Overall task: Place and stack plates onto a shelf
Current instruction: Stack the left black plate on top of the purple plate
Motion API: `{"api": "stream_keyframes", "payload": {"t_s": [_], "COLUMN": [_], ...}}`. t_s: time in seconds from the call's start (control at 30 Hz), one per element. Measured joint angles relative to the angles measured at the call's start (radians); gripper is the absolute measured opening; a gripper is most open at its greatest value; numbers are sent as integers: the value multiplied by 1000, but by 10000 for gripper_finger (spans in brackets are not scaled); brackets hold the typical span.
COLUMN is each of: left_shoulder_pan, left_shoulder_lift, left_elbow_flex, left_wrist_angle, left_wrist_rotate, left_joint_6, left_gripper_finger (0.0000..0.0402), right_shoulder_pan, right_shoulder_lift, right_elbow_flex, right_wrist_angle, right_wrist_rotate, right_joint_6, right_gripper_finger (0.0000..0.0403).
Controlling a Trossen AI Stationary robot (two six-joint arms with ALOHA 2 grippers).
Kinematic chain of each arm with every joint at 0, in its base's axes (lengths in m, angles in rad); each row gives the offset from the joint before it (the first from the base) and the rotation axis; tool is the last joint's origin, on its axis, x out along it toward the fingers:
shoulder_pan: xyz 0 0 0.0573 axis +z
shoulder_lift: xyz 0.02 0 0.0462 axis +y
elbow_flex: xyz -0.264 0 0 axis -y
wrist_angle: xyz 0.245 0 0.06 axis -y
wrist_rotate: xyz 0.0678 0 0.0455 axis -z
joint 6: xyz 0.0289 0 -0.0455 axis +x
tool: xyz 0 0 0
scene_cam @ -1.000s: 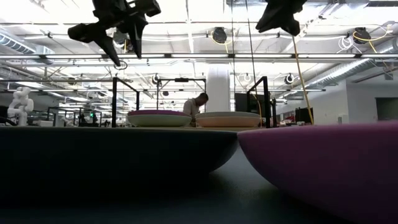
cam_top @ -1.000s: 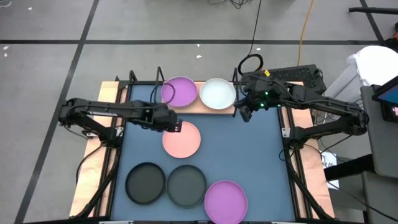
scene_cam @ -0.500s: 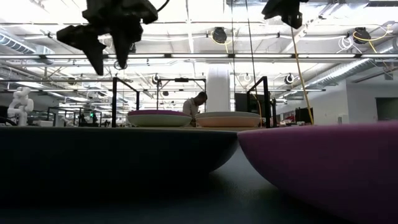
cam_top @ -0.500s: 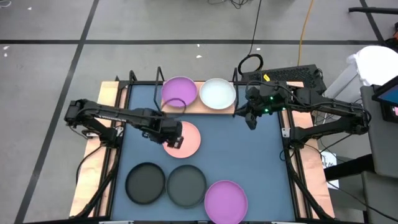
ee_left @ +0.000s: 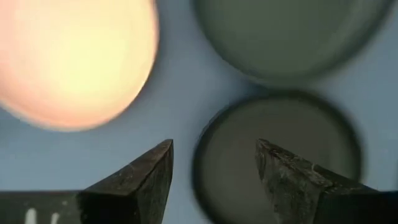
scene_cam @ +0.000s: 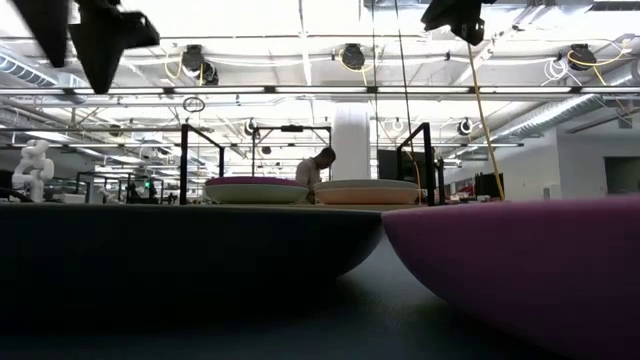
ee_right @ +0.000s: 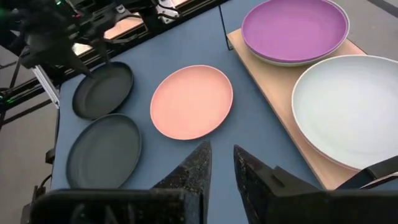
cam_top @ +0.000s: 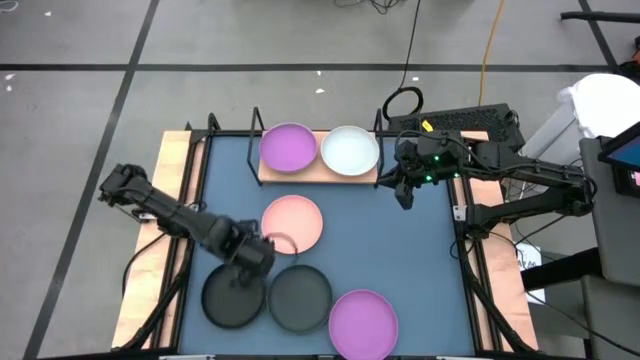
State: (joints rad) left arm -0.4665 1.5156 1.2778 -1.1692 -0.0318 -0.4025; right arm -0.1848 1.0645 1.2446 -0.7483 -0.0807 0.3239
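Observation:
On the shelf (cam_top: 318,178), a wooden board at the mat's far edge, rest a purple plate (cam_top: 288,147) and a whitish plate (cam_top: 349,150). A pink plate (cam_top: 292,222), two dark grey plates (cam_top: 235,297) (cam_top: 300,297) and a second purple plate (cam_top: 363,322) lie flat on the blue mat. My left gripper (cam_top: 250,255) hovers open above the left dark grey plate (ee_left: 280,162), over its far rim, touching nothing. My right gripper (cam_top: 403,192) hangs beside the shelf's right end with a narrow gap between its fingers (ee_right: 221,155).
Black wire posts (cam_top: 255,122) stand at the shelf's ends. The blue mat (cam_top: 410,260) has free room on its right half. In the low view the near purple plate (scene_cam: 520,260) and a dark plate (scene_cam: 190,250) fill the foreground. A person sits far behind the table.
My left gripper has swept from beside the shelf's purple plate, across the pink plate, toward the table's near edge and a little left. It now hangs over the left dark grey plate, still open. My right gripper has drawn slightly away from the shelf.

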Motion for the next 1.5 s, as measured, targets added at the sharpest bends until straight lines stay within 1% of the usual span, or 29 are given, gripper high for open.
{"api": "stream_keyframes", "payload": {"t_s": [0.07,0.1,0.17,0.27,0.4,0.53,0.67,0.77,0.97,1.13,1.33,1.4,1.5], "left_shoulder_pan": [-48,-67,-90,-108,-124,-116,-88,-71,-39,-25,-11,-10,-10], "left_shoulder_lift": [2,2,0,1,1,1,1,1,1,1,1,0,-1], "left_elbow_flex": [0,-1,-26,-101,-197,-279,-352,-387,-410,-470,-511,-522,-538], "left_wrist_angle": [-9,-7,21,55,128,232,335,353,377,453,471,484,507], "left_wrist_rotate": [-39,-54,-60,-56,-43,-47,21,23,-20,2,9,12,17], "left_joint_6": [130,155,152,102,82,79,79,79,96,91,84,88,105], "left_gripper_finger": [230,230,230,229,229,229,229,229,229,229,229,223,195], "right_shoulder_pan": [0,0,5,11,11,11,11,11,30,33,33,33,33], "right_shoulder_lift": [0,0,0,0,0,0,0,0,0,0,0,0,0], "right_elbow_flex": [0,0,0,0,0,0,0,0,0,1,1,1,1], "right_wrist_angle": [0,0,0,2,3,3,3,3,3,3,3,3,3], "right_wrist_rotate": [0,0,0,0,0,-1,-2,-2,-3,-3,-3,-3,-3], "right_joint_6": [2,3,3,3,4,12,29,34,34,32,31,31,31], "right_gripper_finger": [55,55,55,55,55,55,55,55,55,55,55,55,55]}}
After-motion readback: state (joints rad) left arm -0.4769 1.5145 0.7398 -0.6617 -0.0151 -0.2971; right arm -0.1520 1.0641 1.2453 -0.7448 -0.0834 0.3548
